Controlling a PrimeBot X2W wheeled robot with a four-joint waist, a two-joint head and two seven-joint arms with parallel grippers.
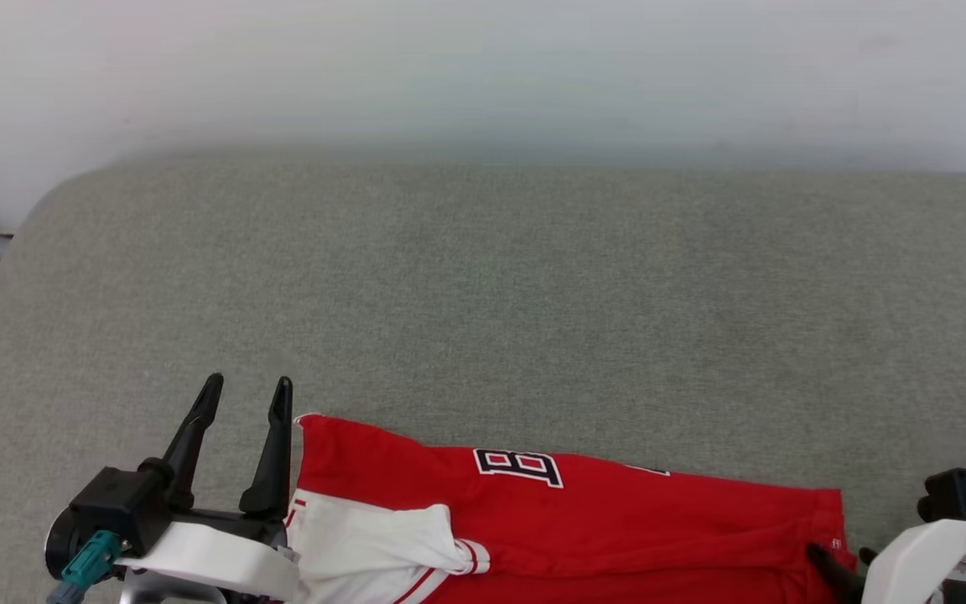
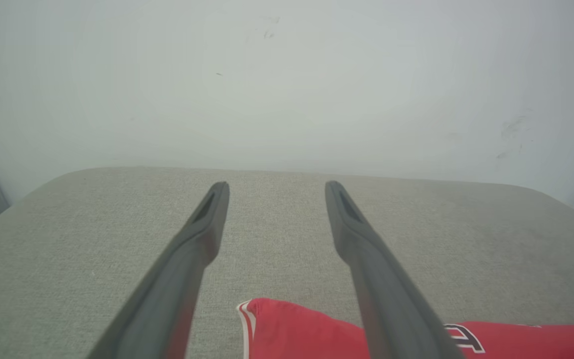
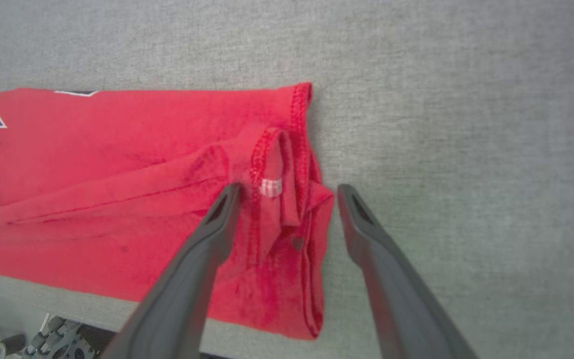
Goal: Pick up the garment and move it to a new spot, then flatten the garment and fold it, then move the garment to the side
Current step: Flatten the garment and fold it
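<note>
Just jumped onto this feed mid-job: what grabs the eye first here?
The red garment, with a black letter and a white sleeve, lies stretched along the near edge of the grey padded surface. The left gripper sits beside its left end with jaws open. The right gripper hangs with open jaws over the bunched hem at its right end.

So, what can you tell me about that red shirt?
The red shirt looks like soft knit jersey, lying flat in a long band along the near edge of the grey surface. A white sleeve with striped trim lies on top; black white-outlined letters show. The open right hand straddles its bunched hem.
</note>
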